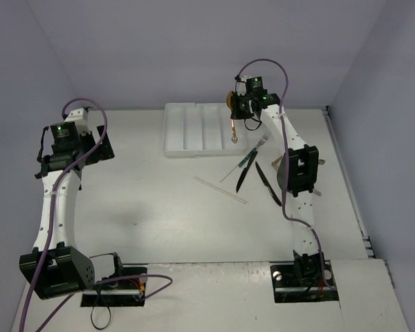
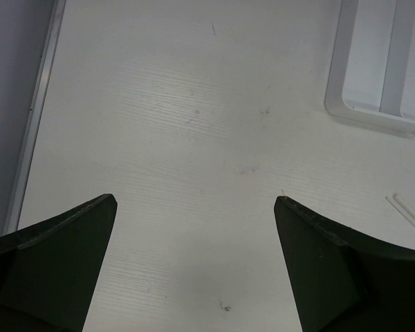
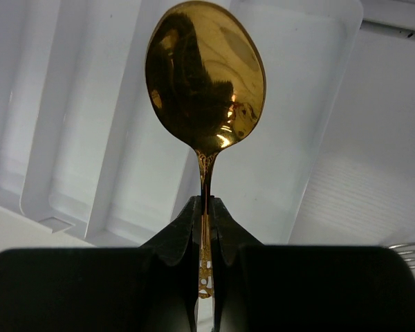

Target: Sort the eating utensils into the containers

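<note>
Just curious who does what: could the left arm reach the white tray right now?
Probably yes: the left gripper is open and empty, with only bare table between it and the tray.

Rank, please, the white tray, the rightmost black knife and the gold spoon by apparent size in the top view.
1. white tray, clearly largest.
2. rightmost black knife.
3. gold spoon, smallest-looking. It is held up in the right claw and may be foreshortened, so its place below the knife is unsure.

Left arm (image 1: 52, 207), right arm (image 1: 282, 128): white links, black joints, purple cables (image 1: 104, 133)
</note>
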You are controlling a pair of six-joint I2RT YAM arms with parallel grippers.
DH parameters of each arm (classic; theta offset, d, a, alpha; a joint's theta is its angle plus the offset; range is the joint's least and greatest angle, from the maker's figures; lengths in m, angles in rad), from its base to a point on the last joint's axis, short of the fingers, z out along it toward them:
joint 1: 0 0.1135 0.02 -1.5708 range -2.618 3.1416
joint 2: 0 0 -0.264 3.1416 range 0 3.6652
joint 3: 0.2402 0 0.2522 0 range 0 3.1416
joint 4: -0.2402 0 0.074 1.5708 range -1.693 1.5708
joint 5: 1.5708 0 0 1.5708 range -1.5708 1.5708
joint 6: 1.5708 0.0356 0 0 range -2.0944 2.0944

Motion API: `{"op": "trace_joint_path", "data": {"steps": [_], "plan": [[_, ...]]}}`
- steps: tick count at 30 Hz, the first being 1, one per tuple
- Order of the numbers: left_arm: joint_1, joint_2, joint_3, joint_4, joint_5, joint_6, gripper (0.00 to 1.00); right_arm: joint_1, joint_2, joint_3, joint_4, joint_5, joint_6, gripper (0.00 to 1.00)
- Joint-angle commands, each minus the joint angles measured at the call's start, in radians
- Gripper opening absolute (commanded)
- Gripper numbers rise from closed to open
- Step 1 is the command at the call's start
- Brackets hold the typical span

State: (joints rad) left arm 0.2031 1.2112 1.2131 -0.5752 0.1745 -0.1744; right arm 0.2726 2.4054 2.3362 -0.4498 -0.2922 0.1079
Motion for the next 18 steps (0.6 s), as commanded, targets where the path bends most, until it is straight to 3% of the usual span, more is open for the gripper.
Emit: {"op": "trace_joint_path", "data": {"steps": [1,7,13,14,15,16,18], "plan": [[0.004,-0.006,0.003,0.075,0.002,-0.024,0.97,-0.023,0.008,0.064,0.141,0.010,0.040,0.00],[0.004,-0.001,-0.009,0.078,-0.001,-0.018,0.97,-0.024,0.055,0.068,0.172,0.008,0.056,0.00],[0.004,0.007,-0.012,0.078,0.000,-0.019,0.97,-0.026,0.080,0.069,0.184,0.012,0.061,0.06],[0.004,0.008,-0.012,0.078,0.000,-0.019,0.97,-0.026,0.082,0.068,0.185,0.009,0.061,0.12],[0.004,0.009,-0.012,0.077,0.001,-0.019,0.97,-0.026,0.082,0.067,0.186,0.008,0.063,0.24],[0.004,0.009,-0.010,0.077,0.004,-0.019,0.97,-0.026,0.079,0.064,0.186,0.006,0.064,0.42],[0.004,0.004,-0.010,0.078,0.005,-0.015,0.97,-0.026,0.067,0.054,0.186,-0.008,0.068,0.63]]}}
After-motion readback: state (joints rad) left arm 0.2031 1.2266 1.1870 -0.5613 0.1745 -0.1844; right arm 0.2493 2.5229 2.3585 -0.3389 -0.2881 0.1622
